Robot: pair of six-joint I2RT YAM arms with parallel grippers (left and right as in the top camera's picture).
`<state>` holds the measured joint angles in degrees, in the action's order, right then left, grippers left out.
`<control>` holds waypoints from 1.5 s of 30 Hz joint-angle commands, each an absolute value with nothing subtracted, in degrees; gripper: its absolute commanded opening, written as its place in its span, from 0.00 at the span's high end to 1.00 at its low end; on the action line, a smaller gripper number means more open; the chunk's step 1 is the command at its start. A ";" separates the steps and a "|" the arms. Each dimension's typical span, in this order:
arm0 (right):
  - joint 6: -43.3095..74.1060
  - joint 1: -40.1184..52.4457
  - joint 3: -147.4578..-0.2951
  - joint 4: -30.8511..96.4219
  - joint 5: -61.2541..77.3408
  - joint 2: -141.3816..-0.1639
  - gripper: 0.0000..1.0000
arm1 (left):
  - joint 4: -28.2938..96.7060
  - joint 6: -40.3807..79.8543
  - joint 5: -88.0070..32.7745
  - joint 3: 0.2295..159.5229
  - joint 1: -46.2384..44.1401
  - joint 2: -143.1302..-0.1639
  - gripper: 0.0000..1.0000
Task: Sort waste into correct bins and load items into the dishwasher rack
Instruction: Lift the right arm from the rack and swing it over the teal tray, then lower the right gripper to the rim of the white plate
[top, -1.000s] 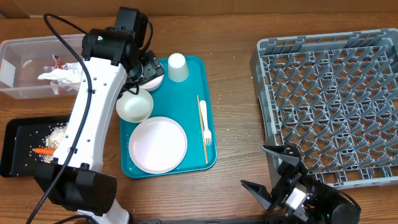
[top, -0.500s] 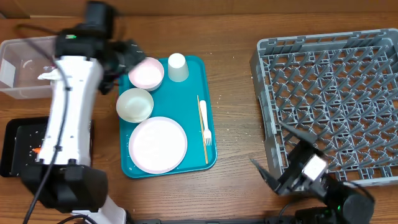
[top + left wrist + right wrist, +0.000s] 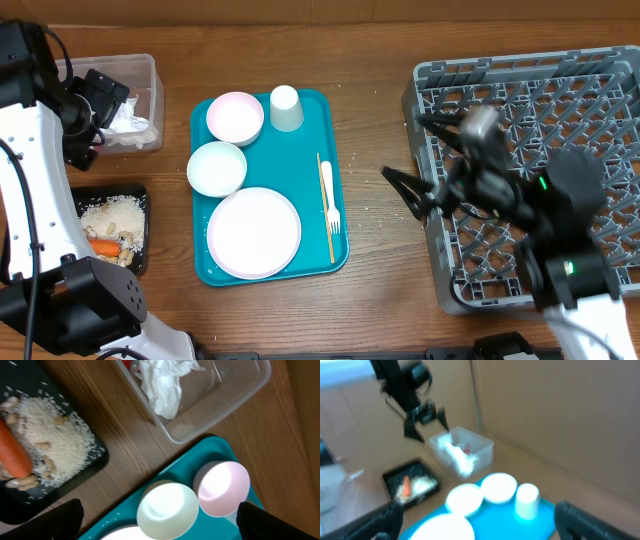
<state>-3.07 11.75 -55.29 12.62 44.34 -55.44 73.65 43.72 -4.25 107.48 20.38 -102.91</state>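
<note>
Waste sorting looks finished. Crumpled napkins (image 3: 165, 385) lie in the clear tub (image 3: 235, 390), just beside the left jaws; a red scrap at the picture's edge may be the wrapper. The carrot piece (image 3: 103, 246) and crumbs (image 3: 112, 213) sit in the black tray (image 3: 140, 195), a little further off to those jaws' side.

Loading is not yet started. The plate (image 3: 253, 232), pinkish bowl (image 3: 235, 117), white bowl (image 3: 216, 168), cup (image 3: 286, 107) and fork (image 3: 328, 205) rest on the teal tray (image 3: 310, 130), between the two sets of jaws. The dishwasher rack (image 3: 560, 110), under and beyond the right jaws, holds no dishes.

Both sets of jaws stand wide apart, holding and touching nothing.
</note>
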 commanded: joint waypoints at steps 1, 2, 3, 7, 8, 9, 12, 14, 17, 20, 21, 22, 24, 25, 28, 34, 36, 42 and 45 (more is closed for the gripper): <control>-3.05 17.91 -65.84 20.64 37.32 -63.44 0.00 | 73.65 42.19 5.15 107.79 20.38 -102.67 0.00; -3.33 19.92 -68.12 23.33 34.50 -65.60 0.00 | 73.58 42.19 6.33 107.79 20.38 -102.67 0.00; -3.40 22.06 -70.30 25.91 31.27 -67.83 0.00 | 73.60 42.19 6.63 107.79 20.38 -102.67 0.00; -3.38 28.58 -74.54 30.50 25.32 -75.29 0.00 | 73.82 41.30 10.26 107.79 20.38 -102.72 0.00; -3.38 29.26 -74.54 30.52 25.28 -76.53 0.00 | 73.80 41.34 11.31 107.79 20.45 -102.74 0.00; -3.11 29.50 -74.54 30.17 25.65 -77.47 0.00 | 73.78 41.34 11.64 107.79 20.64 -102.74 0.00; -2.72 29.61 -74.54 29.82 30.89 -80.12 0.00 | 73.80 41.87 11.81 107.79 21.50 -102.76 0.00; -2.68 29.65 -74.54 29.50 33.50 -81.93 0.00 | 73.93 41.95 11.90 107.79 22.13 -102.76 0.00; 0.30 31.05 -74.54 30.74 27.75 -86.32 0.00 | 73.89 41.98 12.03 107.79 22.22 -102.76 0.00; 0.30 33.82 -74.56 33.08 21.17 -90.67 0.00 | 73.87 41.95 12.03 107.79 22.20 -102.76 0.00; 0.32 34.85 -74.56 33.61 19.40 -91.92 0.00 | 73.87 41.98 12.01 107.79 22.15 -102.76 0.00; 0.32 36.10 -74.70 34.24 17.58 -93.27 0.00 | 73.87 41.98 12.03 107.79 22.15 -102.76 0.00; 0.32 38.39 -75.00 34.96 14.33 -95.61 0.00 | 73.87 41.98 12.03 107.79 22.15 -102.76 0.00; 0.32 39.81 -75.24 35.57 12.21 -97.06 0.00 | 73.87 41.98 12.03 107.79 22.15 -102.76 0.00; 0.30 42.96 -75.94 37.17 6.98 -100.05 0.00 | 73.87 41.98 12.01 107.79 22.15 -102.76 0.00; 0.30 46.09 -75.94 36.40 9.32 -100.92 0.00 | 73.87 41.98 12.01 107.79 22.15 -102.76 0.00; 0.32 46.17 -75.94 34.50 11.40 -101.03 0.00 | 73.87 41.95 12.03 107.79 22.15 -102.76 0.00; 1.39 46.19 -76.77 33.01 10.72 -101.73 0.00 | 73.87 41.95 12.01 107.79 22.15 -102.76 0.00; 2.42 46.28 -79.66 35.70 8.95 -103.42 0.00 | 73.87 41.98 12.03 107.79 22.15 -102.76 0.00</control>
<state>0.95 46.17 -75.83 35.16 10.20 -102.00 73.78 42.63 10.83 107.48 22.02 -102.91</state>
